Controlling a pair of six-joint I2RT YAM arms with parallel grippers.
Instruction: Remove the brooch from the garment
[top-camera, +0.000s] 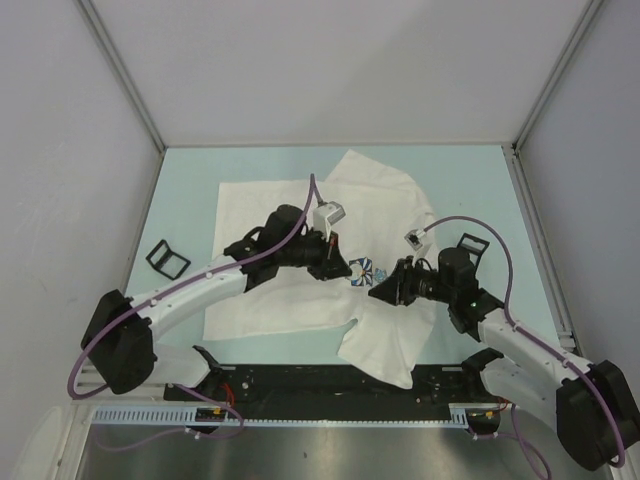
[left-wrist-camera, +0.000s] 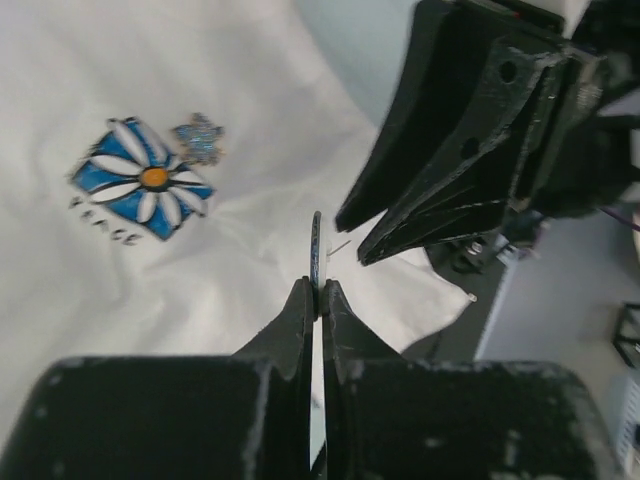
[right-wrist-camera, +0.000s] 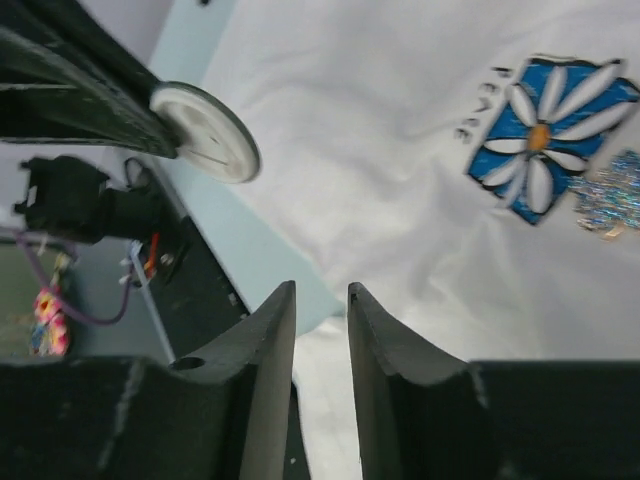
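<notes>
The left gripper (left-wrist-camera: 318, 292) is pinching the brooch (left-wrist-camera: 316, 245) by its edge above the garment (top-camera: 270, 300), off to one side of the flower print (left-wrist-camera: 145, 180). The right gripper (right-wrist-camera: 321, 300) is hovering close by, its jaws slightly parted and gripping nothing.

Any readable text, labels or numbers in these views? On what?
"PEACE": small dark letters along one edge of the flower print on the T-shirt. They sit rotated in both wrist views, so the reading is likely, not certain.
Brooch: no marking on the pale face that shows.
Top view: the print is too small to read. No other text is visible.
</notes>
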